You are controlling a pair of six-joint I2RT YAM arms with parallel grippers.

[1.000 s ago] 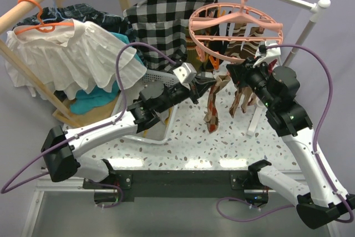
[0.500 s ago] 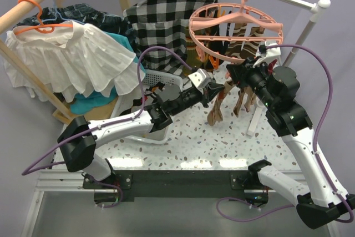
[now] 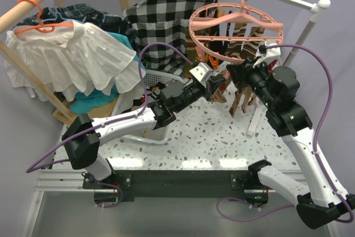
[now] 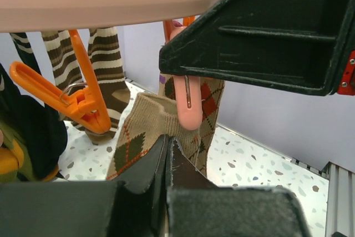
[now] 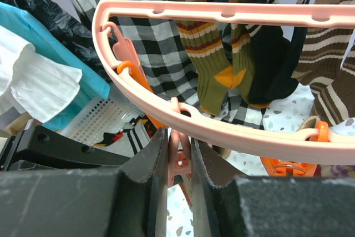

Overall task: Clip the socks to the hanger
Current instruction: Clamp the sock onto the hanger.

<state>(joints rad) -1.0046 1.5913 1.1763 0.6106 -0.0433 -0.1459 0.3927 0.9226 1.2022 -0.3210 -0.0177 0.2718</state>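
Observation:
The salmon-pink ring hanger [image 3: 236, 23] hangs from the rail by its hook. Striped brown socks [image 4: 105, 70] and olive and black socks [image 5: 213, 65] hang clipped under it. My left gripper [image 3: 212, 87] is shut on a tan argyle sock [image 4: 138, 131] and holds its cuff just below a pink clip peg [image 4: 188, 106] at the ring's near edge. My right gripper [image 3: 237, 72] is shut on that peg [image 5: 180, 156], squeezing its handles just under the ring [image 5: 222, 12]. An orange peg [image 4: 72, 101] dangles to the left.
A white mesh basket [image 3: 158, 79] with more socks stands behind my left arm. A black-and-white checked shirt [image 3: 161, 20] hangs behind the ring. White clothes [image 3: 72, 54] and an orange coat hanger [image 3: 33, 20] hang at the left. The terrazzo table [image 3: 211, 137] lies below.
My left gripper has moved right and slightly down with the argyle sock, from beside the basket to under the ring's near edge. My right gripper has stayed on the peg.

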